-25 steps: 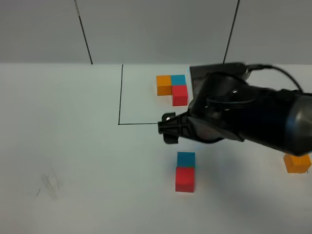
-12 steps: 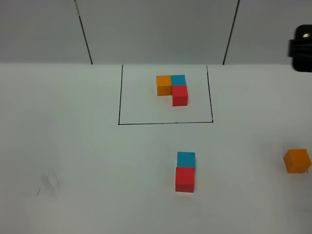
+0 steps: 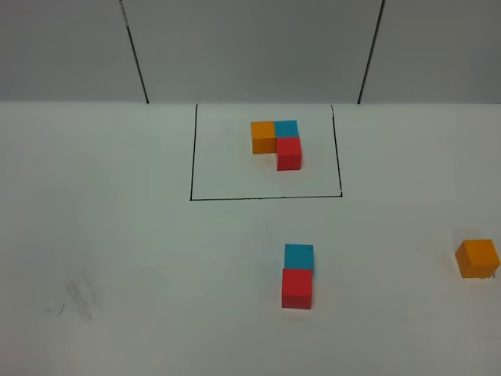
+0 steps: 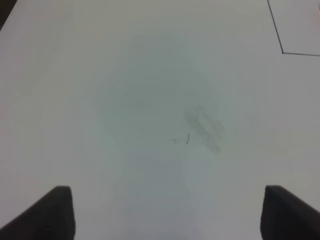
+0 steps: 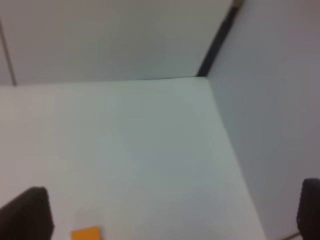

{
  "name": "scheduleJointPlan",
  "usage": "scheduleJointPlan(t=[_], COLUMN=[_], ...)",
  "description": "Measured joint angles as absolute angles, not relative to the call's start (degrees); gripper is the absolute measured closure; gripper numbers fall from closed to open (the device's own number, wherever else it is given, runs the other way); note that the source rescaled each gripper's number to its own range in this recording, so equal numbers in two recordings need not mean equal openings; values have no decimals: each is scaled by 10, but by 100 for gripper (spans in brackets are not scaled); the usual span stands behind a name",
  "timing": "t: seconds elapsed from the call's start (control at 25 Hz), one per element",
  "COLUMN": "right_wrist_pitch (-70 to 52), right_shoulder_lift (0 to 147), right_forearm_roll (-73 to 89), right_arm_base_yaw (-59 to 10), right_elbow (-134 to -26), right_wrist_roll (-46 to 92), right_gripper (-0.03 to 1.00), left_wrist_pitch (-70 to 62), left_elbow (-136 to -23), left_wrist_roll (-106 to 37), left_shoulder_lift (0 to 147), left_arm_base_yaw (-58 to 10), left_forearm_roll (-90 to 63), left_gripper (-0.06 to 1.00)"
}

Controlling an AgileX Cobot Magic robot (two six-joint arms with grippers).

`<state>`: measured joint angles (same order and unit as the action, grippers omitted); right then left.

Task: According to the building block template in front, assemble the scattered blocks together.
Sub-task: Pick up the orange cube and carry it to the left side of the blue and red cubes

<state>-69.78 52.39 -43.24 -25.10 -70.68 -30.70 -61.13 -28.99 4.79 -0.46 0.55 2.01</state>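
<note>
We list the left end effector [image 4: 172, 215] as released, nothing between its jaws, over a white counter [image 3: 117, 235] bearing one grey smudge [image 4: 204, 125]. The right end effector [image 5: 169, 212] is released too, near the counter's corner. We count three loose cubes: the teal block [image 3: 298, 256] touching the red block [image 3: 297, 287] (teal on the far side), and the orange block [image 3: 477, 258] well apart, rightward. One three-cube template [image 3: 277, 143] sits inside one black-line rectangle [image 3: 266, 198]. Grey wall panels [image 3: 250, 47] stand behind.
</note>
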Motion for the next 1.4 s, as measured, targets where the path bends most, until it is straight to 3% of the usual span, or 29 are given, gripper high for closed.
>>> scheduleJointPlan(t=[0.16, 0.32, 0.56, 0.84, 1.4], right_wrist_pitch=[-698, -701, -700, -698, -608], right_shoulder_lift=[523, 547, 613, 716, 895], right_forearm_roll=[-394, -310, -262, -143, -68], right_arm_base_yaw=[-176, -140, -119, -8, -2], right_elbow=[-704, -703, -701, -701, -701], right_wrist_roll=[-221, -147, -128, -76, -40], right_gripper=[-2, 6, 15, 17, 18], left_wrist_pitch=[-611, -611, -611, -611, -611], left_elbow=[-290, -290, -290, -290, -290], left_wrist_roll=[48, 48, 48, 48, 48], left_shoulder_lift=[-5, -5, -5, -5, -5], left_arm_base_yaw=[5, 5, 5, 5, 5], left_forearm_roll=[20, 20, 20, 20, 20], left_gripper=[28, 28, 28, 28, 28])
